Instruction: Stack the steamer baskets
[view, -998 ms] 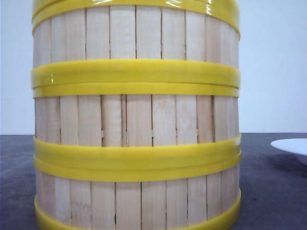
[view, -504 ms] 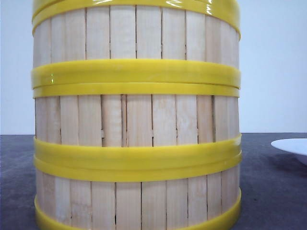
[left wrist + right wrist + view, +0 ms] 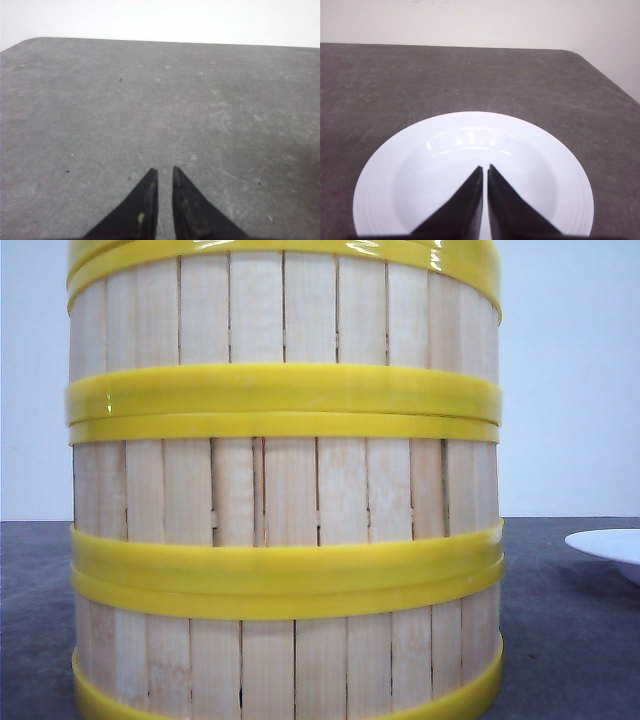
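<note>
A: What's under the right gripper (image 3: 485,169)?

B: White plate (image 3: 395,195), round, shallow. Sits on the grey bench (image 3: 380,85), well in from the far edge.

A: Fingers (image 3: 465,205)?

B: Black, tips nearly touching, just a thin slit btwn them. Nothing held. Tips show over the plate's middle; can't tell if touching it.

Surface: dark grey table (image 3: 570,640), matte and faintly scuffed, with a rounded corner seen from each wrist view.
Landmark: stack of steamer baskets (image 3: 285,490) standing on the table, very close to the front camera.
Right of the stack: white plate (image 3: 472,175) lying flat, apart from it, apparently empty.
Stack base: cropped, contact not visible.
</note>
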